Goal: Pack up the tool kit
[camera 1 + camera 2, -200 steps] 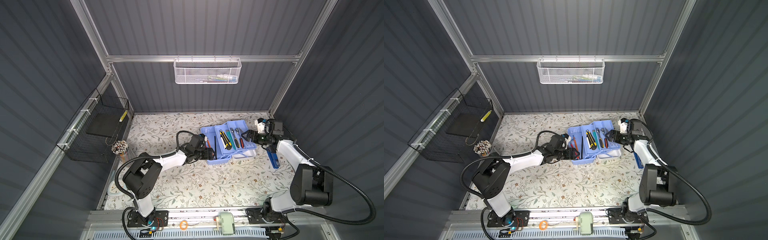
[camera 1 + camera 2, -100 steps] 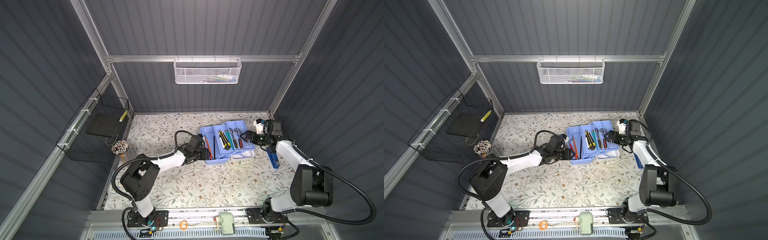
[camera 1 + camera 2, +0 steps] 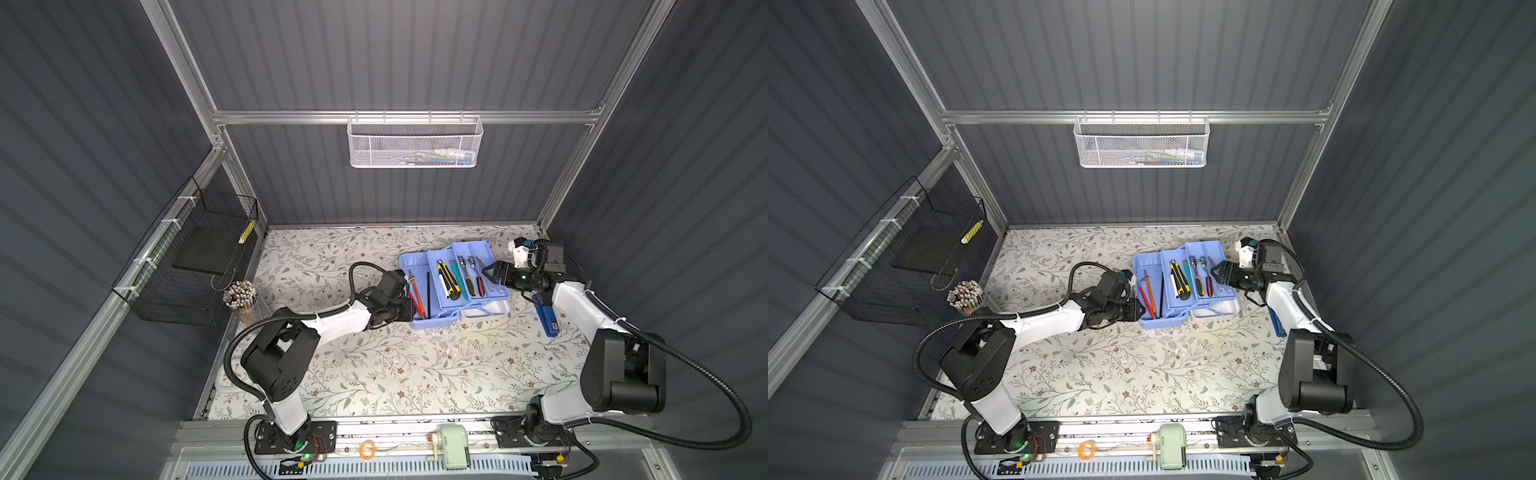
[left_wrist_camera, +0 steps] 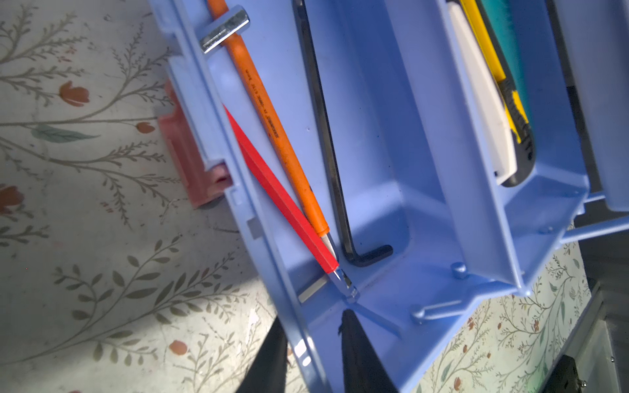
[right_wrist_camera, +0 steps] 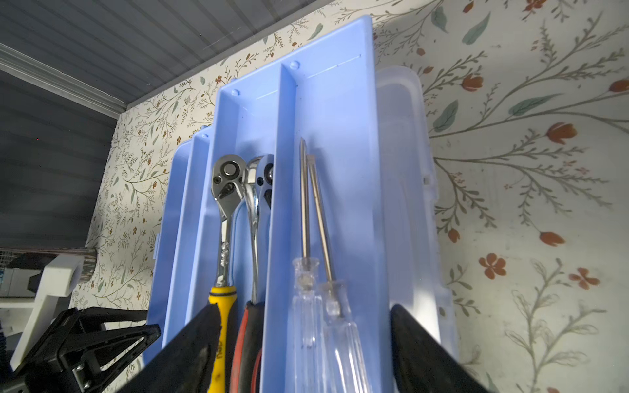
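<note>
The tool kit (image 3: 419, 266) lies open in both top views, with its light blue trays fanned out over the white lid (image 3: 492, 309). Red and orange tools and a black hex key (image 4: 282, 200) lie in the base. The trays hold utility knives (image 3: 449, 282), two ratchets (image 5: 224, 190) and clear-handled screwdrivers (image 5: 306, 204). My left gripper (image 4: 311, 316) straddles the base's side wall at its near corner, one finger outside and one inside, with a narrow gap. Open wide, my right gripper (image 5: 304, 308) spans the end of the top tray.
A blue tool (image 3: 547, 318) lies on the floral mat under my right arm. A cup of pencils (image 3: 241, 293) stands at the left by the black wire basket (image 3: 199, 257). A white mesh basket (image 3: 413, 143) hangs on the back wall. The pink latch (image 4: 185, 160) sticks out from the base.
My left gripper's jaws have narrowed a lot around the base's wall. My right gripper has narrowed slightly.
</note>
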